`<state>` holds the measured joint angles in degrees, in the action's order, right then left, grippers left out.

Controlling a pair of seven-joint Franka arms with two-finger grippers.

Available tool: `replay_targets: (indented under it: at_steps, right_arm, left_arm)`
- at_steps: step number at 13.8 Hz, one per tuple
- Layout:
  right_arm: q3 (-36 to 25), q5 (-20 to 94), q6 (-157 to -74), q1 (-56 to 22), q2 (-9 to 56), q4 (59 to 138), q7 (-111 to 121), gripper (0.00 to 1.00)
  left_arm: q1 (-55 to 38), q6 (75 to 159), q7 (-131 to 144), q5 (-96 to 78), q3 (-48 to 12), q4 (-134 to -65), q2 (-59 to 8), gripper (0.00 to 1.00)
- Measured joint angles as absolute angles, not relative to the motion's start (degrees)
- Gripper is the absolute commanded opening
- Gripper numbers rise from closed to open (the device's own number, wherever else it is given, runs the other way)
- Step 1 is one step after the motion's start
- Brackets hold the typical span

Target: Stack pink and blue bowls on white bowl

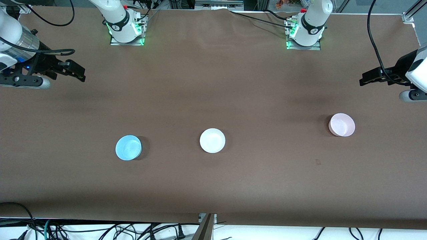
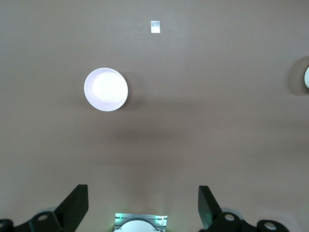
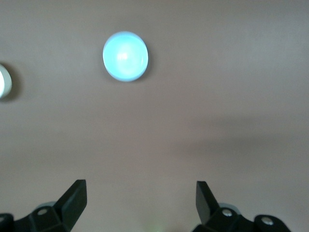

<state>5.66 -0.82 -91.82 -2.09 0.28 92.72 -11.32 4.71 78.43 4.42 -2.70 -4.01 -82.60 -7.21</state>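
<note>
The white bowl [image 1: 212,140] sits upright at the middle of the brown table. The blue bowl [image 1: 128,147] sits toward the right arm's end; it shows in the right wrist view [image 3: 125,56]. The pink bowl [image 1: 341,125] sits toward the left arm's end, a little farther from the front camera; it shows in the left wrist view [image 2: 106,89]. My right gripper [image 1: 78,74] is open and empty, high over the table's right-arm end. My left gripper [image 1: 365,80] is open and empty, high over the table's left-arm end. Both arms wait apart from the bowls.
The two arm bases [image 1: 125,28] [image 1: 305,31] stand along the table's edge farthest from the front camera. A small mark [image 1: 318,162] lies on the cloth, nearer to the front camera than the pink bowl. Cables hang below the table's near edge [image 1: 133,233].
</note>
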Motion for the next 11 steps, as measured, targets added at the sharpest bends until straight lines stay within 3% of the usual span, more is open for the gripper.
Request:
replay_targets:
  at_steps: [6, 11]
  right_arm:
    - [5.66, -1.17, -95.73, -2.09, 0.28, 92.68, -11.32, 1.0]
    - [5.66, -1.82, -96.01, -2.1, 0.29, 92.68, -11.31, 1.0]
  left_arm:
    - [5.19, 79.19, 4.42, -2.7, -3.08, -83.73, -7.7, 1.0]
    - [6.17, 88.36, -6.36, -2.7, 4.79, -90.43, -11.16, 1.0]
